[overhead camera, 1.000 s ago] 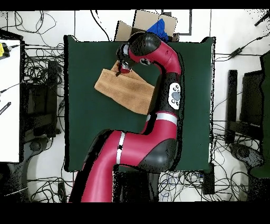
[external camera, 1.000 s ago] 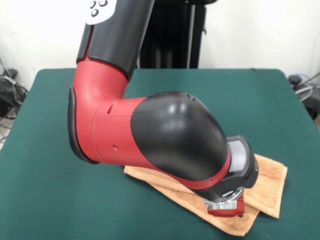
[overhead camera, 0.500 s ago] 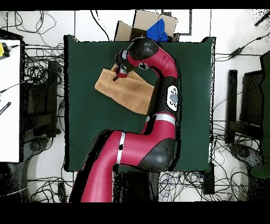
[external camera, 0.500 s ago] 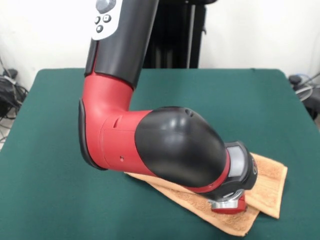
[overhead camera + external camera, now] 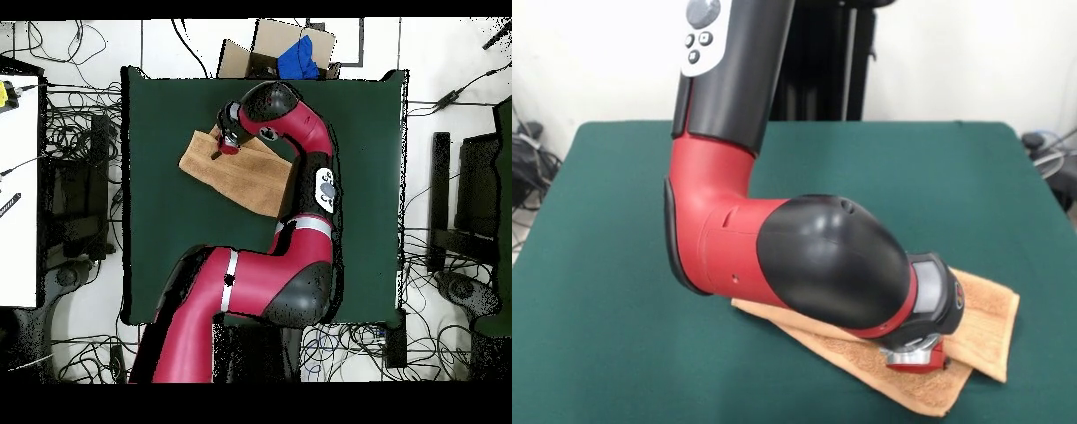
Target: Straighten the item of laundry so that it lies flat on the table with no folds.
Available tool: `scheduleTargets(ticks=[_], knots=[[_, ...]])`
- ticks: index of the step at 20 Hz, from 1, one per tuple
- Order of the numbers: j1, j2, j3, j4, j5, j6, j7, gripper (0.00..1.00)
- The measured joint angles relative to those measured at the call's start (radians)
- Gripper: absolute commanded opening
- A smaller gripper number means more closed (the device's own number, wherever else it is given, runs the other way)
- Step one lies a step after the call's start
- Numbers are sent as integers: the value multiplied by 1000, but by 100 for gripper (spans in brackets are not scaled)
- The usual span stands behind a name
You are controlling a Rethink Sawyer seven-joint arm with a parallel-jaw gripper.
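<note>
Your arm [image 5: 777, 238] has swung slightly across the table [image 5: 618, 353], elbow bent low, gripper [image 5: 915, 357] down on the towel [image 5: 989, 318], finger state impossible to tell.

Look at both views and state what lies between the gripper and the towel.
Nothing shows between them: in the front view the gripper sits right down on the towel; the overhead view agrees, with no gap visible.

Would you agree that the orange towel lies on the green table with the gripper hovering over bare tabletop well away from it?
Not quite: the gripper is over the towel itself, near one end of it, as the overhead view shows. The towel does lie on the green table.
</note>
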Motion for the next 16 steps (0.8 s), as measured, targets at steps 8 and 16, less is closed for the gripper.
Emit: scheduleTargets(ticks=[8, 16], knots=[[2, -13, 4, 18, -1, -10, 0, 0], [3, -15, 17, 35, -1, -10, 0, 0]])
